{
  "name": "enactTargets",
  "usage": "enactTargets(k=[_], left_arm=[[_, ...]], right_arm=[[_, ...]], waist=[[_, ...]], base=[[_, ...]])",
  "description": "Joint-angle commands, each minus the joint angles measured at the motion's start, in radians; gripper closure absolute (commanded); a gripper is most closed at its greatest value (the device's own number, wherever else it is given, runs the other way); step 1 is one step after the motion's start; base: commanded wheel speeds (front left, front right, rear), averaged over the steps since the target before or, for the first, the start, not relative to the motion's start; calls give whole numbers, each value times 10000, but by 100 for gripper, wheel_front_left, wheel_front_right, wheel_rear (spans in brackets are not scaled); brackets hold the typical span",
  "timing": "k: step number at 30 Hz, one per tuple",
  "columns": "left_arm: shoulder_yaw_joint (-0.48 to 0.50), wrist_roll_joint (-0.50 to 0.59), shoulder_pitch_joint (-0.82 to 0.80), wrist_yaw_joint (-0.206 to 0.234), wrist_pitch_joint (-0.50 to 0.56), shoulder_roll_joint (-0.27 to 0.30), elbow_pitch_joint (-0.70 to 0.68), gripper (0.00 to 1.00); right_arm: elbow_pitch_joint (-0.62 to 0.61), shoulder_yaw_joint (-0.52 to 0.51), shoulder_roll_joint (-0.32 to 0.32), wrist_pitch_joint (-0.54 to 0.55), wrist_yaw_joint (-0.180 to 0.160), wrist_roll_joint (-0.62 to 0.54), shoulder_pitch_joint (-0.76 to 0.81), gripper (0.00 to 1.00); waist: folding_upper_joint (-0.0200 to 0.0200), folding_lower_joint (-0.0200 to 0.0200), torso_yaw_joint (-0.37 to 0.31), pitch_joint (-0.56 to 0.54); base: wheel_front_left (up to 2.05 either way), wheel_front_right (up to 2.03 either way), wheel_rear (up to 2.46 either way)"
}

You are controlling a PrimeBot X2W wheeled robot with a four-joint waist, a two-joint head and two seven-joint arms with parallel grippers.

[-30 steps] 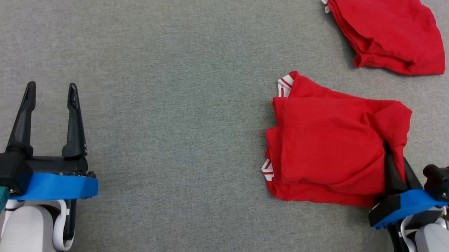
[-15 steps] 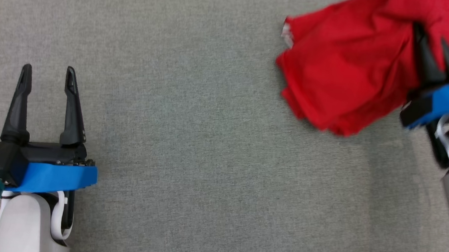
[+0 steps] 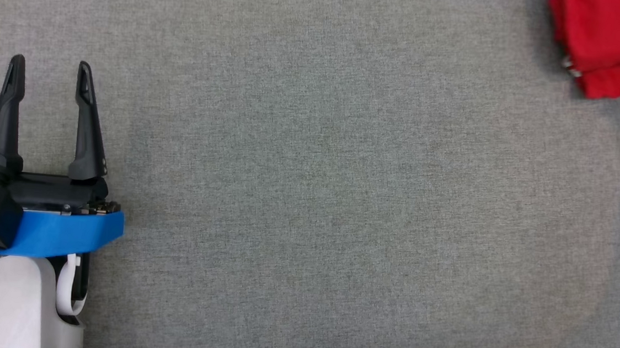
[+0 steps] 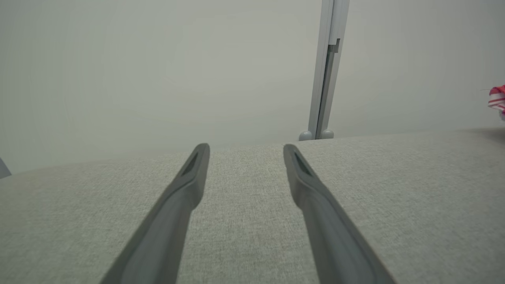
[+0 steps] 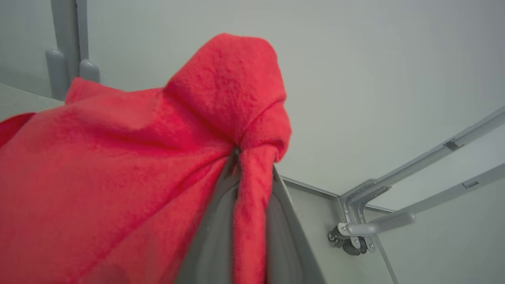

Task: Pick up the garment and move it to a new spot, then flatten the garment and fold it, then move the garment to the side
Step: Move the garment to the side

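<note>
The garment (image 5: 118, 157) is red cloth, and a bunched fold of it is pinched between the grey fingers of my right gripper (image 5: 252, 157), which is shut on it; the rest drapes to the left in the right wrist view. Folded red cloth (image 3: 614, 37) lies at the top right corner of the head view, casting a shadow on its left side. I cannot tell whether this is the held garment. A red-and-white striped trim (image 4: 497, 98) peeks in at the right edge of the left wrist view. My left gripper (image 3: 50, 68) hovers open over the table at the lower left, nothing between its fingers (image 4: 189, 185).
A grey fabric-covered table (image 3: 308, 196) spreads across the head view. Behind it stands a pale wall with an upright metal post (image 4: 327, 79). Grey metal rails and a bracket (image 5: 355, 232) sit past the table's corner in the right wrist view.
The head camera has shifted. My right gripper has lifted the folded red garment off the table and carried it up and to the far right. The left gripper stays open in place.
</note>
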Motion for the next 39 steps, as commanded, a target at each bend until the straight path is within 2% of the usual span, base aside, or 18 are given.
enactTargets(k=[1, 7, 8, 9, 11, 16, 23, 31, 35, 39], left_arm=[[-42, 21, -239, -42, -43, 81, -121, 0], [-31, 52, -299, -48, -43, 178, -372, 0], [-43, 40, -306, -50, -43, 185, -382, 0], [-59, 33, -317, -52, -43, 192, -385, 0], [-70, 17, -335, -54, -43, 198, -359, 0], [-11, -46, -302, -46, -44, 152, -229, 0], [117, -165, 63, 42, -44, -70, 146, 0], [265, -244, 859, 160, -44, -335, 575, 0], [301, -280, 1443, 253, -44, -484, 930, 0], [307, -330, 1817, 315, -45, -557, 1278, 0]], right_arm=[[207, 116, -399, 193, -1, -8, -360, 100], [890, 517, -587, 646, -1, 1, -1078, 100], [1046, 543, -541, 658, -1, -33, -1166, 73], [1219, 545, -478, 687, -1, -44, -1242, 0], [1600, 480, -362, 810, -1, -123, -1353, 0], [1881, 402, -216, 335, -1, -422, -1466, 0], [1766, 378, 244, -980, -1, -826, -1184, 0], [895, 920, 1510, -1793, -1, -592, -134, 0], [63, 1444, 2328, -1880, -1, -412, 1061, 0], [-677, 1768, 2761, -1881, -1, -152, 2192, 0]], waist=[[0, -1, 14, 126], [0, -1, -106, 394], [0, -1, -102, 417], [0, -1, -92, 434], [0, -1, -71, 426], [0, -1, -26, 280], [0, -1, 142, -532], [0, -1, 456, -2016], [0, -1, 658, -2898], [0, -1, 791, -3477]], base=[[0, 0, 0], [0, 0, 0], [0, 0, 0], [0, 0, 0], [0, 0, 0], [0, 0, 0], [0, 0, 0], [0, 0, 0], [0, 0, 0], [0, 0, 0]])
